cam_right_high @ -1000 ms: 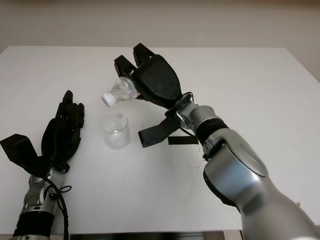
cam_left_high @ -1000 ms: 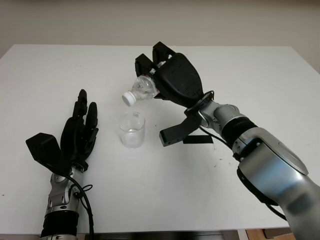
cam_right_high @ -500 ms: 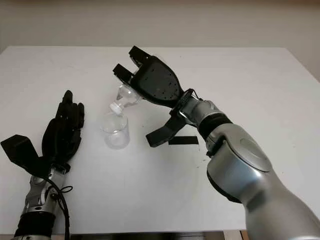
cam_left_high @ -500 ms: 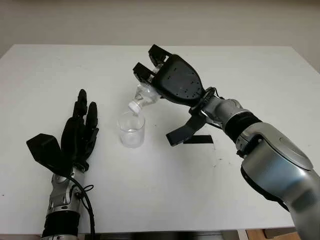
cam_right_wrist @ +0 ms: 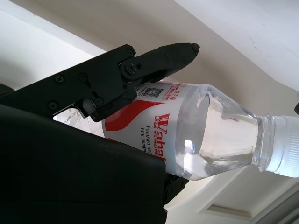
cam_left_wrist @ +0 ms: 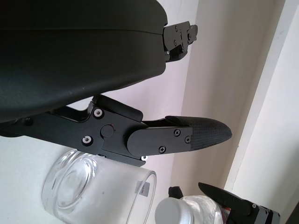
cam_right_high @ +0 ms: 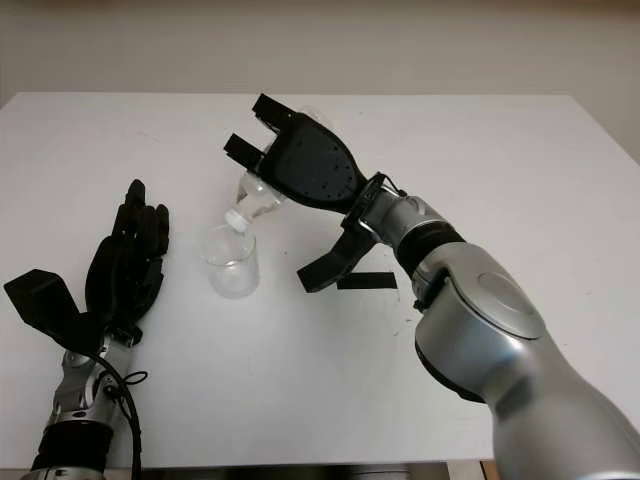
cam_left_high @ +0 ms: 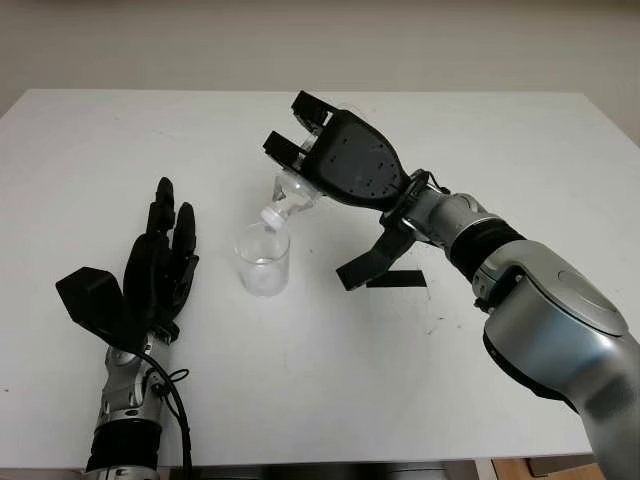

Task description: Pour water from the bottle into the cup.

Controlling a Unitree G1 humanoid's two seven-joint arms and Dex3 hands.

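A clear plastic bottle (cam_left_high: 288, 195) with a white cap (cam_left_high: 271, 218) and a red-and-white label (cam_right_wrist: 145, 126) hangs tilted neck-down, its cap just over the rim of the clear glass cup (cam_left_high: 262, 259). My right hand (cam_left_high: 335, 165) is shut on the bottle, above and to the right of the cup. The cap is on the bottle in the right wrist view. The cup (cam_left_wrist: 93, 191) stands upright on the white table (cam_left_high: 320, 380). My left hand (cam_left_high: 160, 265) is open, to the left of the cup, apart from it.
A short black strip (cam_left_high: 397, 278) lies on the table right of the cup, under my right forearm. The table's far edge runs along a pale wall.
The right hand has tipped the bottle from nearly level to steeply neck-down, bringing the cap down to the cup's rim. The left hand and the cup have stayed put.
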